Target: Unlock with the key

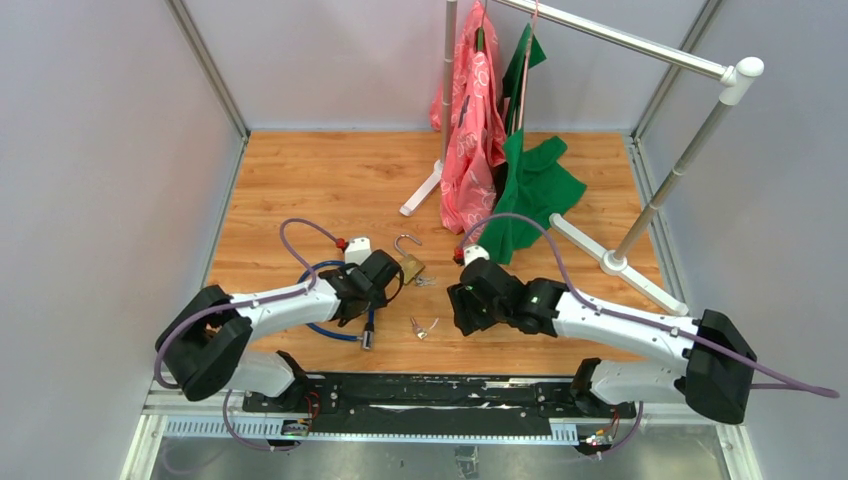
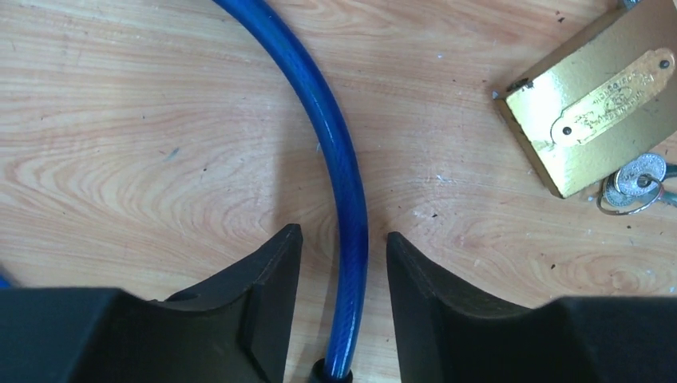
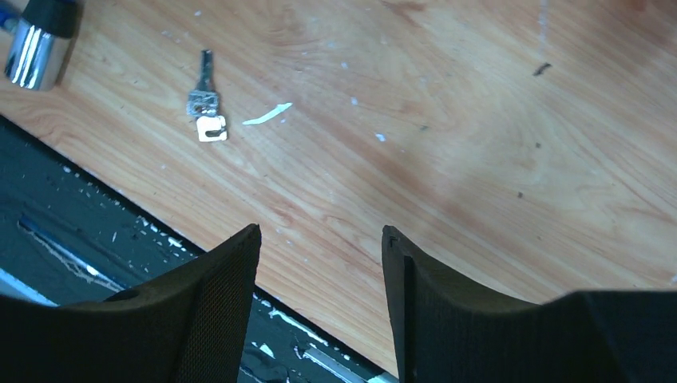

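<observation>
Key (image 3: 204, 102): judged light, stiff, lying flat near the padlock (image 1: 411, 267); best pinched at its head.
Left claw (image 2: 343, 235): spread around blue cable (image 2: 339, 159), not clamped.
Right claw (image 3: 321, 232): spread, empty.

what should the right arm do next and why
Probably move the right gripper to the small loose key and pick it up: its jaws are open and empty, while the left gripper straddles the blue cable.
</observation>
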{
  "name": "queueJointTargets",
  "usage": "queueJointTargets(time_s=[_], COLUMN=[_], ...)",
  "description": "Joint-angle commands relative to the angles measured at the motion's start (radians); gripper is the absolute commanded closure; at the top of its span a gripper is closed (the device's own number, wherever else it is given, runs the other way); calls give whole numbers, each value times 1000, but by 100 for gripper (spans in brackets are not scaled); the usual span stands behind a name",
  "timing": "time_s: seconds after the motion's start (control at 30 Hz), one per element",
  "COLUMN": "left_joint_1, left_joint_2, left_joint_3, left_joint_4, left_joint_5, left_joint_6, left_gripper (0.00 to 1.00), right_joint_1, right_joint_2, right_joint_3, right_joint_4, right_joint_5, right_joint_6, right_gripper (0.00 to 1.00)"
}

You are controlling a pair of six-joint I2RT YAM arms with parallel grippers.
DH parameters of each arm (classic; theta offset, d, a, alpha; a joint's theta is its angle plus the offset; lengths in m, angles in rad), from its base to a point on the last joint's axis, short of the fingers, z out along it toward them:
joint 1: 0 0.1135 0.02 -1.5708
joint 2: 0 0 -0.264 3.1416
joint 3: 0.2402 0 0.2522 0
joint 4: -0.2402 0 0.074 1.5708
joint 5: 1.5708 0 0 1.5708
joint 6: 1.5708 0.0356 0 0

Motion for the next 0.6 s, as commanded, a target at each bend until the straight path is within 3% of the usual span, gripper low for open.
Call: queueJointTargets(time_s=[0.0,0.1,0.23,0.57], left_joint_1=[16,16,16,21], left_joint_2=[-35,-71,-163,-412], left_joint_3=[-9,3,21,118], left_joint_4=[-33,-58,-118,-349], left_joint_5=[-4,-12,-54,-149], left_joint_6=[20,33,45,108], left_gripper=[46,34,26,19], right_joint_1=[62,104,156,171], right_joint_2=[44,97,194,433], right_joint_3=[52,86,148,326], right_joint_4=[32,38,40,-1], right_joint_5=[-56,-61,-45,-17], right_joint_6=[-67,-89,-108,-81], right_gripper=[40,39,39,43])
